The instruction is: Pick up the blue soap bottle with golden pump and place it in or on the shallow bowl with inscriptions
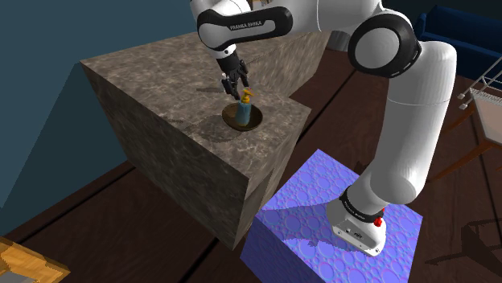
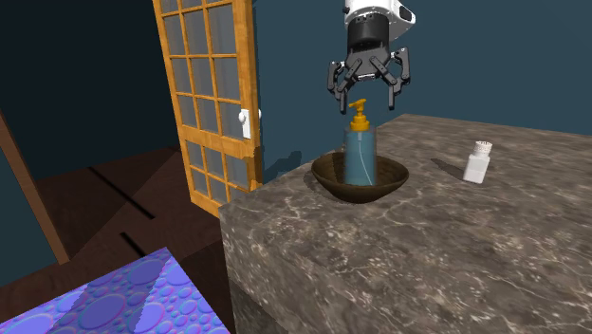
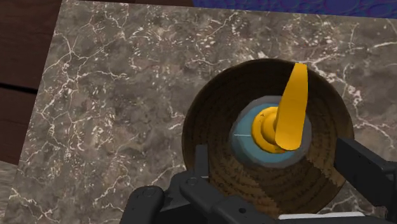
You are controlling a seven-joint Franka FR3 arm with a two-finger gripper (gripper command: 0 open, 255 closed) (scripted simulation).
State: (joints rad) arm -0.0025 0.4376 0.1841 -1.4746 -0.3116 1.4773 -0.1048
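The purple-patterned stand (image 1: 298, 233) lies nearest in the shoulder view, with the white arm (image 1: 402, 104) reaching from it over a stone-look counter (image 1: 161, 104). There the blue soap bottle (image 1: 244, 112) stands upright in the dark shallow bowl (image 1: 228, 120), and the tool (image 1: 235, 82) is poised just above its golden pump (image 1: 246, 96).

In the second exterior view the counter's veined top comes first. Beyond it the bottle rises well above the bowl's rim. The tool's jaws are spread to either side over the pump, gripping nothing. A small white bottle (image 2: 477, 163) sits well apart toward that view's right, and a paned wooden door (image 2: 204, 95) stands behind.

In the wrist view the black fingers (image 3: 366, 168) flank the bowl, with the pump's spout jutting between them. The placement looks done. The likely risk is that a tall bottle in a shallow dish tips easily, so a finger snagging the spout on the way up could topple it onto the counter.
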